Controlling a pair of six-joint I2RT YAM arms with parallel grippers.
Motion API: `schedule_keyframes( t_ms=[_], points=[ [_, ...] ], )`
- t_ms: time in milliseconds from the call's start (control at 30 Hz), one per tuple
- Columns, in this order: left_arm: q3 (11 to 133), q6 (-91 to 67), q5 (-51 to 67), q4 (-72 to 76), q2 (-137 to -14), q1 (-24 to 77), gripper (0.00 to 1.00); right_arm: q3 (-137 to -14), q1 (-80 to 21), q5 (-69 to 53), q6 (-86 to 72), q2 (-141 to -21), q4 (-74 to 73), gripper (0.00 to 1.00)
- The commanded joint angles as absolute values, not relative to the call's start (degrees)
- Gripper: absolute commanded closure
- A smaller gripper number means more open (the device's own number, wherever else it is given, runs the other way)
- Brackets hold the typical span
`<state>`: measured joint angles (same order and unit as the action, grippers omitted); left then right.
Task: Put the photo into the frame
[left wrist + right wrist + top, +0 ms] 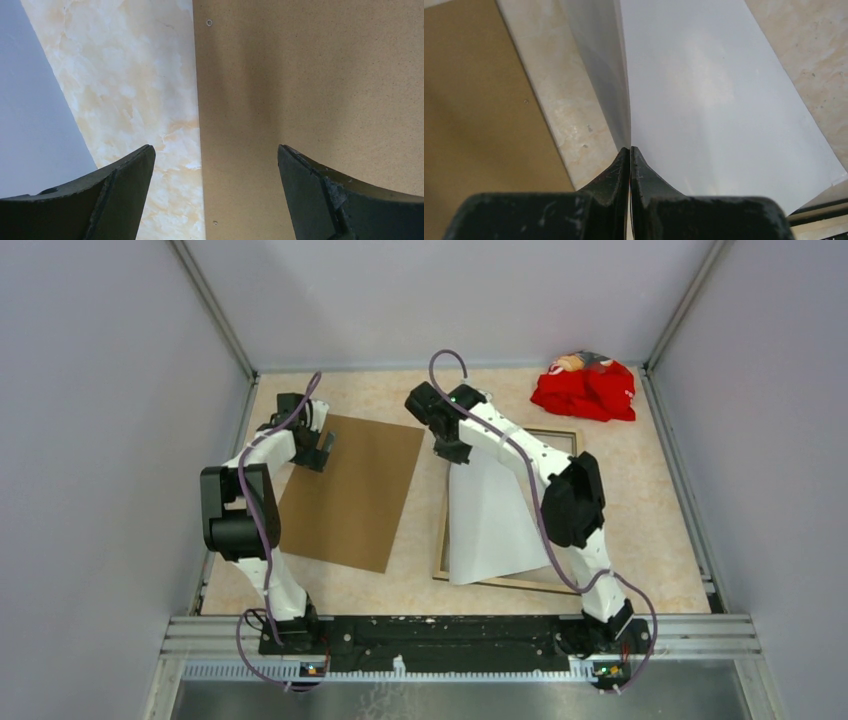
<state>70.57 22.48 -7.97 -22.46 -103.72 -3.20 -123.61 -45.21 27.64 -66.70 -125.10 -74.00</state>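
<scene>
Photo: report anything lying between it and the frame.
Nothing visible does. The right gripper pinches the photo by its edge, and the sheet hangs over the frame, white back up. The backing board lies apart, to the left.

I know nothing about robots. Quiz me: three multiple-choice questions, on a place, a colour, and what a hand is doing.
1. The red cloth lies: A) at the far right corner of the table; B) between the arms' bases; C) under the left arm.
2. The upward side of the photo is: A) green; B) white; C) black.
3. The right fingers are: A) wide open; B) shut on nothing; C) shut on the photo's edge.
Answers: 1 A, it sits by the far right walls. 2 B, the plain back shows. 3 C, the sheet comes out from between closed tips.
</scene>
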Motion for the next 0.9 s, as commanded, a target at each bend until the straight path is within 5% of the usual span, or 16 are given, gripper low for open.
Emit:
schedule_keyframes(
  t_ms=[0, 533, 867],
  points=[
    [69.86, 22.68, -8.44, -20.54, -101.26, -2.91, 0.01, -119.87, -44.7, 33.19, -72.95, -117.8, -74.23, 1.0],
    [70.27, 22.68, -8.13, -21.08, -100.57, -2.67, 0.01, -93.12, -41.39, 34.64, -74.64, -86.98, -65.37, 1.0],
    [70.7, 22.74, -8.77, -21.55, -100.14, -2.2, 0.01, -96.92, -39.12, 40.35, -72.86, -92.86, -69.6, 1.0]
  ],
)
